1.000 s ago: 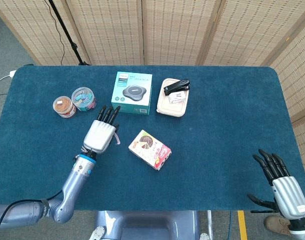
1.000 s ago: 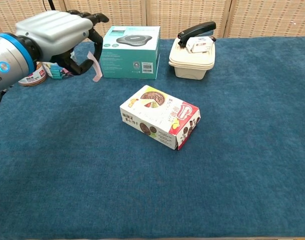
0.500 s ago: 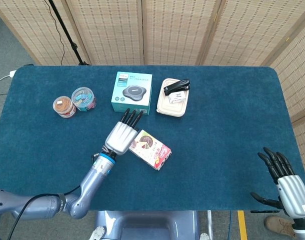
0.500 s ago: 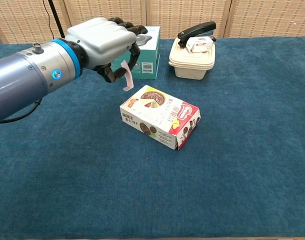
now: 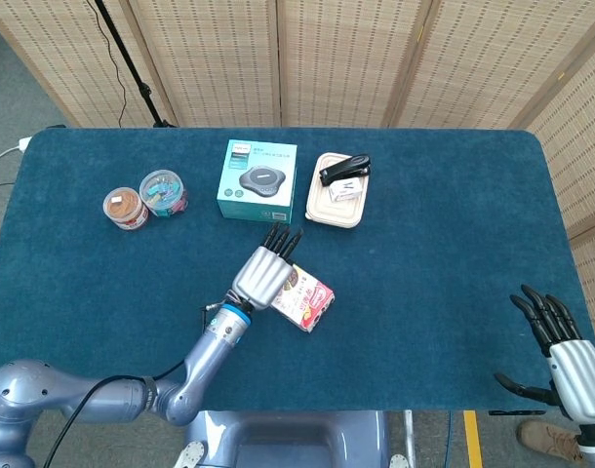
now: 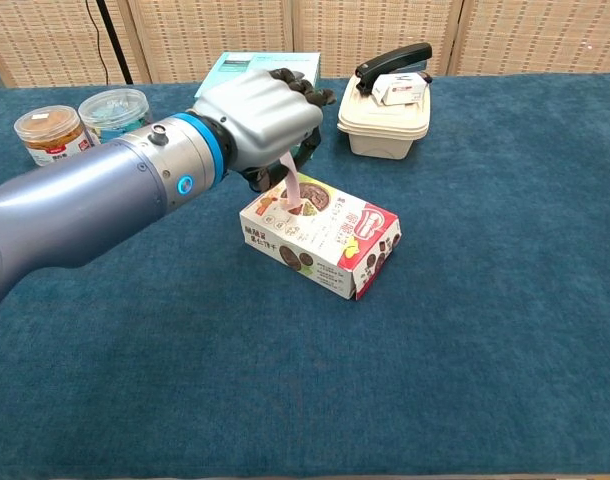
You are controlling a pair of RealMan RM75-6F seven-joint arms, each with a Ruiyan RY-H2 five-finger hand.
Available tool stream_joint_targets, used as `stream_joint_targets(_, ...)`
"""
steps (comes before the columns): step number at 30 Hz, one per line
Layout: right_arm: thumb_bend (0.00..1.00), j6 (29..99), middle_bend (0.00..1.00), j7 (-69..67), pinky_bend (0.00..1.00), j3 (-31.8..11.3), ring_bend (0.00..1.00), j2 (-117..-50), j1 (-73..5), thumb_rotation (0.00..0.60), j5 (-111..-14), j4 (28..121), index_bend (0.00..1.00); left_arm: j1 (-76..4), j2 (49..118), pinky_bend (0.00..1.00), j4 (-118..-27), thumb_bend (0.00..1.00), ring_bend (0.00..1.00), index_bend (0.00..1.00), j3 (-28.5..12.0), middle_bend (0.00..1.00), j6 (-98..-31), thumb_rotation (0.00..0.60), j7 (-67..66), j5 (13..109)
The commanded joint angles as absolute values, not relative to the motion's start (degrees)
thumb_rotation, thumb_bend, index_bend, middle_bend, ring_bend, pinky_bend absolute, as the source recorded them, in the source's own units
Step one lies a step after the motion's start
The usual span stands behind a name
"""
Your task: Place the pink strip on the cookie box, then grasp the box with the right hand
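Observation:
The cookie box (image 6: pixel 327 238) lies flat on the blue table, printed with a cake picture; in the head view the cookie box (image 5: pixel 307 296) is half covered by my hand. My left hand (image 6: pixel 268 117) hovers just over the box's left end and pinches the pink strip (image 6: pixel 291 187), which hangs down and touches or nearly touches the box top. From above, the left hand (image 5: pixel 267 271) hides the strip. My right hand (image 5: pixel 572 362) stays at the table's near right edge, fingers spread, holding nothing, far from the box.
Behind the box stand a teal box (image 5: pixel 258 180) and a beige lunch container (image 5: pixel 336 204) with a black stapler (image 5: pixel 344 170) on top. Two small round tubs (image 5: pixel 127 207) (image 5: pixel 163 192) sit at the far left.
My left hand carried the pink strip rightward from near the teal box to above the cookie box's left end. The right hand stayed almost still near the lower right corner.

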State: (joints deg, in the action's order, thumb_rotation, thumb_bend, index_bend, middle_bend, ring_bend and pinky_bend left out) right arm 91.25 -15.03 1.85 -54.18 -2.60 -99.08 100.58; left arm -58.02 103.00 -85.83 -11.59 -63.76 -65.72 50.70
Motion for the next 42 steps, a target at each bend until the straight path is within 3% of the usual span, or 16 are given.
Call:
stream_joint_targets(1,0.00,91.2,0.00,-15.3,0.00,1.8,0.00,-54.1,-2.7,0.600,-99.1,100.6,0.00,-58.8,104.1,0.00,-84.9,0.50,0.00,0.59,-11.6,0.00,-63.6,0.600,-66.2,50.0)
stream_joint_targets(19,0.00,92.0,0.00,-16.6,0.00,1.7,0.00,-53.7,-2.4,0.600,-99.4,100.4,0.00,-61.0,107.7,0.00,-81.4,0.51,0.00,0.52,-10.9,0.00,-64.0,0.600,-67.0,49.6)
stream_joint_targets(21,0.00,92.1,0.00,-16.6,0.00,1.7,0.00,-53.7,-2.4,0.600,-99.4,100.4,0.00,-61.1,107.9,0.00,-81.3,0.51,0.00,0.48,-11.0,0.00,-64.3,0.600,-67.1,49.5)
stream_joint_targets(27,0.00,92.3,0.00,-16.6,0.00,1.7,0.00,-53.7,-2.3,0.600,-99.6,100.4,0.00,-61.0,107.2,0.00,-82.4,0.50,0.00,0.21,-11.3,0.00,-65.2,0.600,-66.8,49.8)
stream_joint_targets(32,0.00,92.2,0.00,-16.3,0.00,1.7,0.00,-53.8,-2.3,0.600,-99.6,100.5,0.00,-60.5,105.7,0.00,-84.8,0.50,0.00,0.07,-12.1,0.00,-66.4,0.600,-65.4,50.4)
stream_joint_targets(35,0.00,91.9,0.00,-15.8,0.00,1.8,0.00,-53.9,-2.4,0.600,-99.7,100.5,0.00,-59.1,103.3,0.00,-88.9,0.42,0.00,0.01,-13.1,0.00,-68.8,0.600,-63.9,51.0)
stream_joint_targets(39,0.00,91.2,0.00,-15.0,0.00,1.7,0.00,-54.1,-2.5,0.600,-99.1,100.4,0.00,-56.4,97.7,0.00,-96.0,0.26,0.00,0.00,-13.3,0.00,-71.8,0.600,-62.1,51.7)
stream_joint_targets(42,0.00,90.6,0.00,-14.2,0.00,1.6,0.00,-54.4,-2.7,0.600,-98.5,100.6,0.00,-53.5,92.2,0.00,-101.3,0.22,0.00,0.00,-12.9,0.00,-73.7,0.600,-59.2,52.8)
